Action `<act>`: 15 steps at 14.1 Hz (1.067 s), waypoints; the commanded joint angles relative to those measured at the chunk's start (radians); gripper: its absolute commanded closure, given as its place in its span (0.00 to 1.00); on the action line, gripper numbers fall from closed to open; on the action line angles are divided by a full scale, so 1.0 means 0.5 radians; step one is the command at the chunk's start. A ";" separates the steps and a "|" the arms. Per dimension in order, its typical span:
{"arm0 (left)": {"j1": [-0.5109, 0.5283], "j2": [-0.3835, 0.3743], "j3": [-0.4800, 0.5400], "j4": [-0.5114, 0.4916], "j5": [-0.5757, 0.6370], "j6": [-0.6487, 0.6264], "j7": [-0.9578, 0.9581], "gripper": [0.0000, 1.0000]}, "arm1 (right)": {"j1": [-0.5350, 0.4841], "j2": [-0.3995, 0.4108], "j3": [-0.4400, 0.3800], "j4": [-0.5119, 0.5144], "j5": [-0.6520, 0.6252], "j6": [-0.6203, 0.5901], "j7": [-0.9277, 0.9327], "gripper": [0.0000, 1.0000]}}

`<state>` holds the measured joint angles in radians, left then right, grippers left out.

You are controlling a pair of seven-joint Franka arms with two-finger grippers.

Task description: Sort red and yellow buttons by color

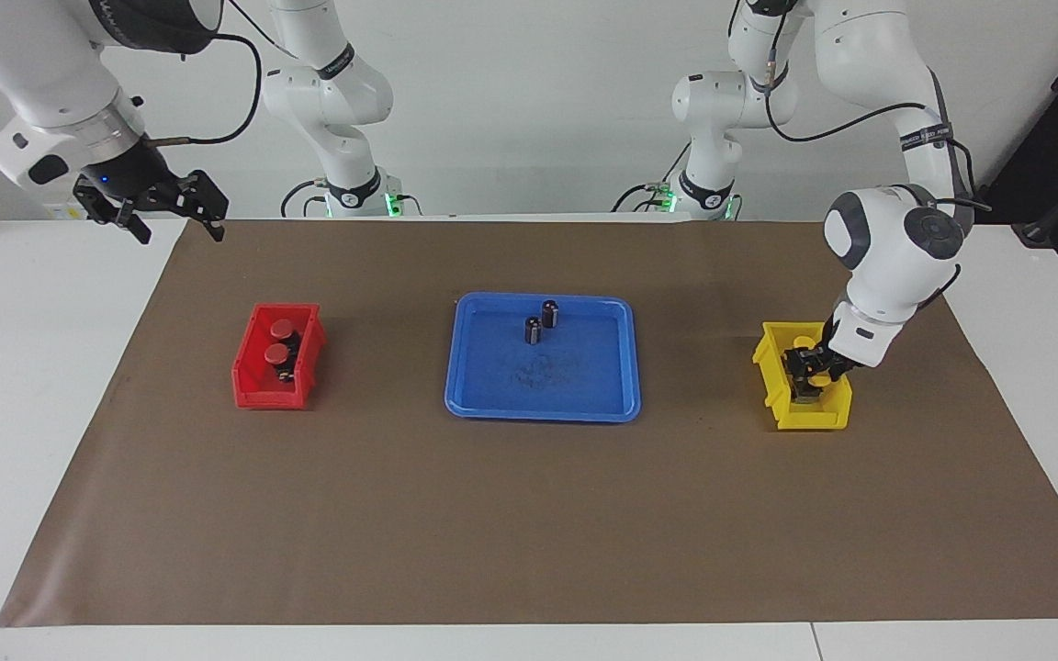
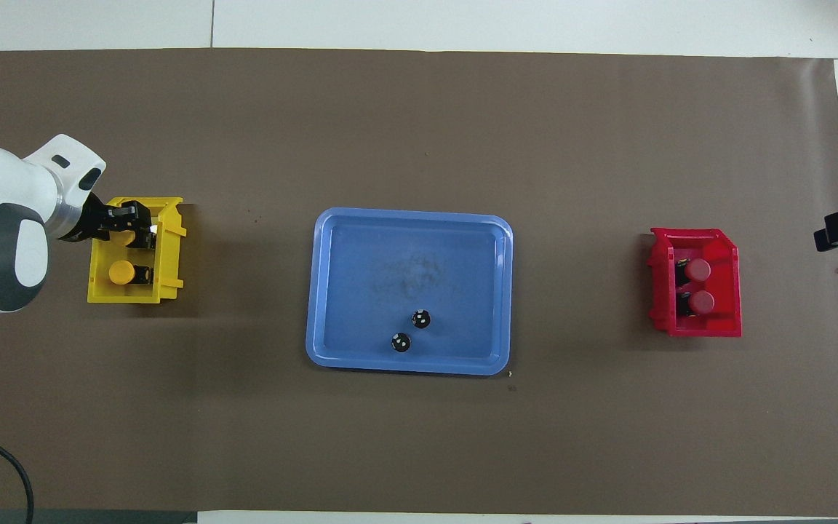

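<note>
Sorting all but finished.
Both red buttons [image 1: 279, 341] lie in the red bin [image 1: 253, 386]; both yellow buttons [image 2: 121, 272] in the yellow bin [image 2: 168, 269], left gripper [image 1: 809, 367] there, grip unclear; right gripper [image 1: 151, 209] open, empty, raised.

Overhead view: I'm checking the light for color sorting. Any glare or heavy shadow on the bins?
Overhead view: light is even, the yellow bin and red bin throw only soft, short shadows, with no glare; the blue tray has a dull scuffed patch, not a reflection. Facing view: equally flat light, with faint shadows beside both bins.
</note>
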<state>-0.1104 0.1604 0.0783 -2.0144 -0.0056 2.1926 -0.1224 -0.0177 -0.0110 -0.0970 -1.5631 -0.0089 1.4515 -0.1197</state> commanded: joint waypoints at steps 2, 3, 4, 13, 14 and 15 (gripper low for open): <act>-0.009 -0.032 0.000 0.300 -0.007 -0.417 0.012 0.31 | 0.029 -0.033 -0.073 -0.062 -0.016 0.067 0.022 0.00; -0.009 -0.032 0.000 0.405 -0.004 -0.522 0.015 0.31 | 0.017 -0.033 -0.055 -0.058 -0.016 0.073 0.025 0.00; -0.009 -0.032 -0.006 0.488 -0.004 -0.605 0.021 0.29 | 0.026 -0.030 -0.054 -0.049 -0.016 0.073 0.025 0.00; -0.016 -0.321 -0.019 0.774 0.008 -1.157 0.061 0.00 | 0.029 -0.027 -0.051 -0.034 -0.019 0.067 0.022 0.00; -0.019 -0.348 -0.019 0.777 0.008 -1.185 0.109 0.00 | 0.029 -0.027 -0.054 -0.034 -0.016 0.061 0.022 0.00; -0.022 -0.373 -0.019 0.777 0.008 -1.210 0.140 0.00 | 0.029 -0.027 -0.051 -0.034 -0.016 0.058 0.022 0.00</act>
<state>-0.1177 0.0045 0.0634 -1.6222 -0.0056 1.6233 -0.0913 -0.0055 -0.0126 -0.1243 -1.5696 -0.0095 1.4726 -0.1189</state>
